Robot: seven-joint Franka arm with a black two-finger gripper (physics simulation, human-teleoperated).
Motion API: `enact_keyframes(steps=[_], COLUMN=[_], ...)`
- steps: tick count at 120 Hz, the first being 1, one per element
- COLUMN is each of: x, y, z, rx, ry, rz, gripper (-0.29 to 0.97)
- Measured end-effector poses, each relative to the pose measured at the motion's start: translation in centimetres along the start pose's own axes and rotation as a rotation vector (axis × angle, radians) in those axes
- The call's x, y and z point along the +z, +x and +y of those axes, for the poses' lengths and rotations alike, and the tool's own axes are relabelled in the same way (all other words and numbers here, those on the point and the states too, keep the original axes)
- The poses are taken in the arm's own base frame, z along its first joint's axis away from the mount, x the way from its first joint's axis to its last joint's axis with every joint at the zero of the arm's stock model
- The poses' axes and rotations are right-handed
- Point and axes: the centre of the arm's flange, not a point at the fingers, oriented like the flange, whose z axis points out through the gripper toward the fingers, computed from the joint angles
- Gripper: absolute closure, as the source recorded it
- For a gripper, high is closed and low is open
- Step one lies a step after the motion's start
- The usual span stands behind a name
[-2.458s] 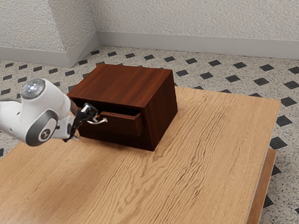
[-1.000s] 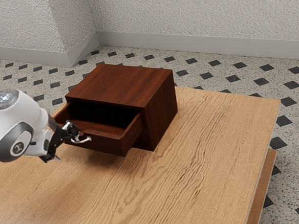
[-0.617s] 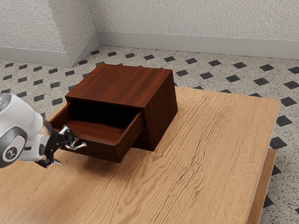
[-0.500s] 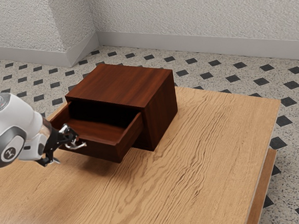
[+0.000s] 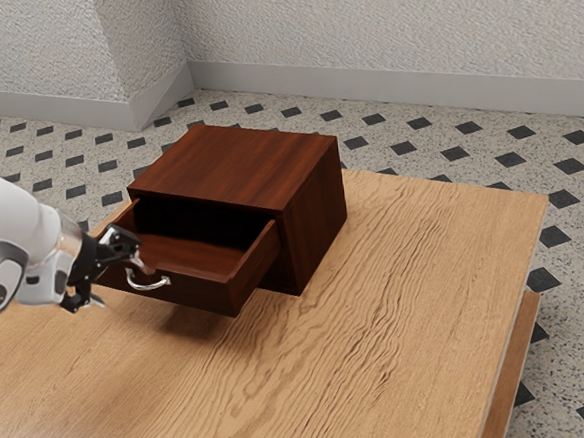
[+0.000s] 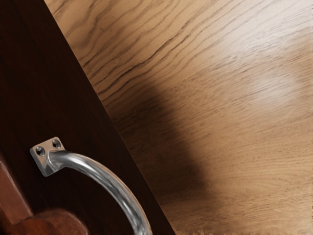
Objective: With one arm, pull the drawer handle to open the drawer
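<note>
Drawer (image 5: 191, 286) came a long way out over the last 2.5 s. From 0.5 s ago to now it hasn't shifted; only the arm has backed off toward the exterior view's left.

- Table (image 5: 398, 302): wood top, carries the cabinet.
- Cabinet (image 5: 238, 163): dark wood box, 1 opening, cavity above the drawer is dark.
- Drawer: well out of the cabinet, tray floor visible, front face out over the table.
- Gripper (image 5: 117, 249): just beside the drawer front, slightly above the handle (image 5: 144, 281). Can't tell whether the hand is apart or together.
- Handle: metal loop on the front face, reads as free of the gripper. Wrist view shows its mount plate (image 6: 46, 154) and curved bar with nothing on them.

Judgement: the opening step looks done, the pull has stopped and the arm appears to be retreating. Any extra travel would need a fresh grasp on the handle.
</note>
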Motion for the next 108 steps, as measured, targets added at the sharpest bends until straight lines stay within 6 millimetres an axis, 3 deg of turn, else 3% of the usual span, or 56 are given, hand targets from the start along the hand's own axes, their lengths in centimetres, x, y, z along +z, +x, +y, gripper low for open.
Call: enact_keyframes(steps=[31,50,72,98,108], x=[-2.8,-6.1,-9.2,-14.7,-16.8], y=[-1.8,-5.4,-7.8,-8.2,-8.3], z=[-0.7,-2.7,-3.4,-9.7,-11.1], rx=[-0.036,-0.105,-0.201,-0.280,-0.334], ry=[-0.009,-0.073,-0.184,-0.270,-0.306], rz=[-0.008,-0.028,-0.017,-0.019,-0.021], gripper=[0.01,0.00,0.00,0.00,0.00])
